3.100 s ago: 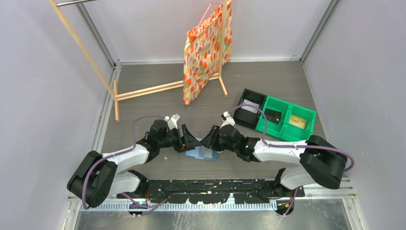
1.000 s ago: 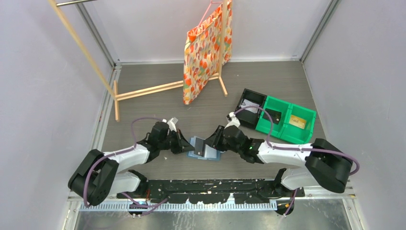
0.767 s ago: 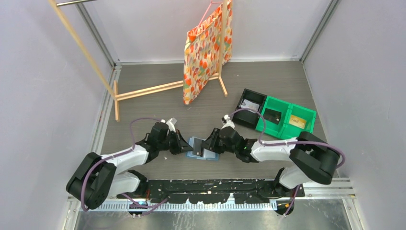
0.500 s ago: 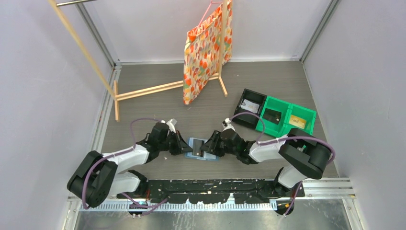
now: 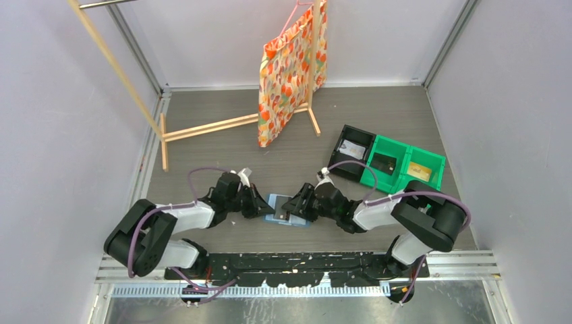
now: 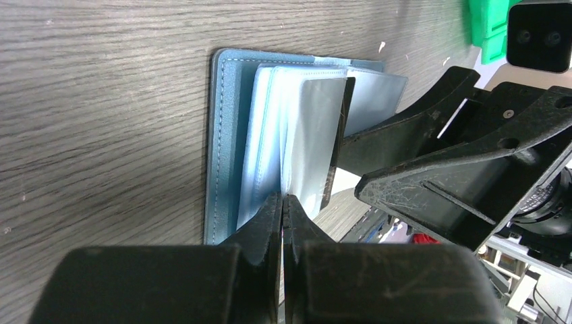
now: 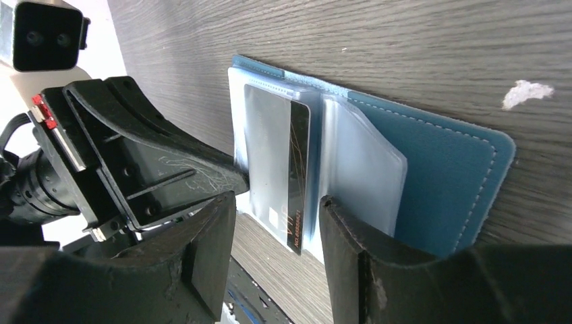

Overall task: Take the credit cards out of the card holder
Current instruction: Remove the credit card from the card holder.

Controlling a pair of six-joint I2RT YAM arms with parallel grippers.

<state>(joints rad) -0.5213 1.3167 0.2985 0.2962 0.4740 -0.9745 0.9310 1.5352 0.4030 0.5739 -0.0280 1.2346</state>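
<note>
The teal card holder (image 5: 282,210) lies open on the table between the two arms, its cover (image 7: 459,169) flat and its translucent sleeves fanned up. My left gripper (image 6: 283,200) is shut on the edge of one sleeve leaf (image 6: 307,142). A dark credit card (image 7: 299,172) with gold print lies in a sleeve. My right gripper (image 7: 276,206) is open, one finger on each side of that card's near end, touching neither side. In the top view my left gripper (image 5: 262,204) and right gripper (image 5: 293,208) meet over the holder.
A black bin (image 5: 352,150) and a green bin (image 5: 405,169) stand at the right with a whitish card, a dark card and a tan card (image 5: 419,173) in them. A patterned bag (image 5: 287,74) hangs on a wooden rack (image 5: 202,128) at the back. A white scrap (image 7: 526,93) lies by the holder.
My right gripper's jaws have spread apart and the arm has closed in low on the holder. My left gripper has closed on the sleeve leaf.
</note>
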